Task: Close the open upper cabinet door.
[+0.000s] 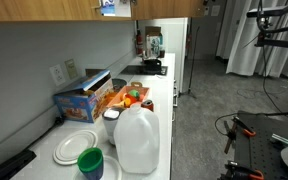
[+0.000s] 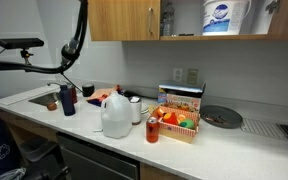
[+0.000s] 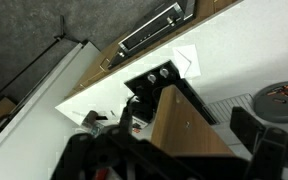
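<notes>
- In an exterior view, looks down a long white counter point(image 1: 160, 100), with a milk jug point(image 1: 137, 140) at 6 o'clock in the frame. At the jug's 9 o'clock sit a green cup point(image 1: 90, 160) and white plates point(image 1: 70, 146).
- Farther back stands a blue box point(image 1: 82, 101), with an orange box of fruit point(image 1: 124, 97) just beside it at 3 o'clock. At the far end stands a coffee maker point(image 1: 152, 45), next to a white fridge point(image 1: 191, 50).
- At 12 o'clock shows the upper cabinet door point(image 1: 134, 9), swung out from the row of light-brown cabinets and mostly cut off by the top edge.
- In an exterior view, shows a camera mount point(image 2: 76, 40) at 10 o'clock, curving up past the top edge.
- At 1 o'clock shows an open shelf holding a white bucket point(image 2: 227, 15), with a closed cabinet front point(image 2: 124, 18) at its 9 o'clock.
- Below, on the counter, shows the milk jug at centre, a blue bottle point(image 2: 67, 100) at its 9 o'clock, and the fruit box and a dark plate point(image 2: 222, 117) at its 3 o'clock.
- In the wrist view, looks down on the upper cabinet door as a wooden panel rising from 6 o'clock above the counter.
- Shows the gripper point(image 3: 174, 160) with dark, blurred fingers point(image 3: 84, 155) at 7 and 4 o'clock. Spread wide, with the panel between them; cannot tell whether they touch it.
</notes>
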Motion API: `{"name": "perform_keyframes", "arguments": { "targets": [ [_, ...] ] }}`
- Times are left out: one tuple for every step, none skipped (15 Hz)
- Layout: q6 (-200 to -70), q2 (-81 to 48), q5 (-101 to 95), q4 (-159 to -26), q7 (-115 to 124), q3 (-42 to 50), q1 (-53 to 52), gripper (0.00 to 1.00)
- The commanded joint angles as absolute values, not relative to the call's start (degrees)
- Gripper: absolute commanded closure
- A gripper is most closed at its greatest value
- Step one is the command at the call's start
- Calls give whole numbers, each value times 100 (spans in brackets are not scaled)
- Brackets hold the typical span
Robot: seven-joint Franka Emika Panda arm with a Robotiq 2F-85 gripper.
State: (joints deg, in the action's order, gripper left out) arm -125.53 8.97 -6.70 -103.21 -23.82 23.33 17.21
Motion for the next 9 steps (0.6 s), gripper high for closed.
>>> {"name": "perform_keyframes", "arguments": {
  "targets": [
    [-12381, 567, -311, -9821, -2799, 2417, 1739, 0],
    [-12399, 526, -256, -9773, -2840, 2421, 1751, 0],
    [-12458, 487, -229, -9746, -2853, 2420, 1767, 0],
    [-12481, 452, -188, -9695, -2881, 2422, 1780, 0],
    [-12482, 414, -114, -9648, -2957, 2431, 1792, 0],
    [-12464, 382, -14, -9607, -3075, 2439, 1796, 0],
    [-12383, 344, 192, -9551, -3336, 2454, 1782, 0],
    [-12330, 316, 388, -9516, -3575, 2461, 1773, 0],
    [-12282, 286, 628, -9487, -3879, 2469, 1765, 0]
  ]
}}
